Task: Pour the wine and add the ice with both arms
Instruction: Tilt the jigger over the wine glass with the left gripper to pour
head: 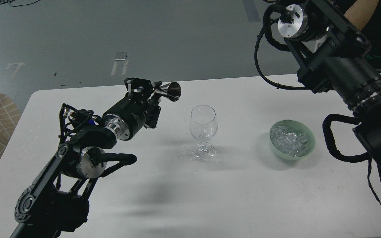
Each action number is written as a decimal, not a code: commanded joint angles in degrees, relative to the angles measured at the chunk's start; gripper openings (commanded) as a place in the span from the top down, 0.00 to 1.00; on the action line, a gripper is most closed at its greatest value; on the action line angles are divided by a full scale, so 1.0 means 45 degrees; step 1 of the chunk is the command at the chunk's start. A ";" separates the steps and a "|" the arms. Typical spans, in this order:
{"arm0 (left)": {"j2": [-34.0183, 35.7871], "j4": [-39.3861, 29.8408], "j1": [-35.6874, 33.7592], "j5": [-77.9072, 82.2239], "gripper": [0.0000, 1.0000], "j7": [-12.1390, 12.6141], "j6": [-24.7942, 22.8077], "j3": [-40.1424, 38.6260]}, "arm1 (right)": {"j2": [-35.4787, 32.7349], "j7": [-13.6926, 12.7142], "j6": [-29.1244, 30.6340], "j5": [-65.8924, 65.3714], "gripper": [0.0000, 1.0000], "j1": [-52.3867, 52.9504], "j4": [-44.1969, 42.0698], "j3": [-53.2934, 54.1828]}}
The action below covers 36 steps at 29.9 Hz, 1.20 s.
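left pincer [153, 90] is closed on a small shiny metal cone cup [170, 91].
tipped left of the clear stemmed glass [203, 123], wine might miss it.

left pincer [150, 88] holds tilted metal jigger [170, 91] | wine glass [203, 123] upright | ice [289, 139] in green bowl [306, 150]

Left arm [78, 152] reaches toward 1 o'clock, left hand [149, 91] clamped closed. Right arm [349, 76] raised at 2 o'clock, its hand unseen.

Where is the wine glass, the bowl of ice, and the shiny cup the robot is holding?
wine glass [203, 123]: head view, on its bowl.
green bowl [310, 135]: head view, on its right rim.
shiny metal cup [171, 91]: head view, on its flared cone.
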 commanded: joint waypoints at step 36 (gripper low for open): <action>0.0429 0.0001 -0.0446 -0.0115 1.00 0.0000 -0.1406 -0.0039 | 0.0000 -0.0012 0.0000 0.0000 0.00 -0.0175 0.0001 0.0039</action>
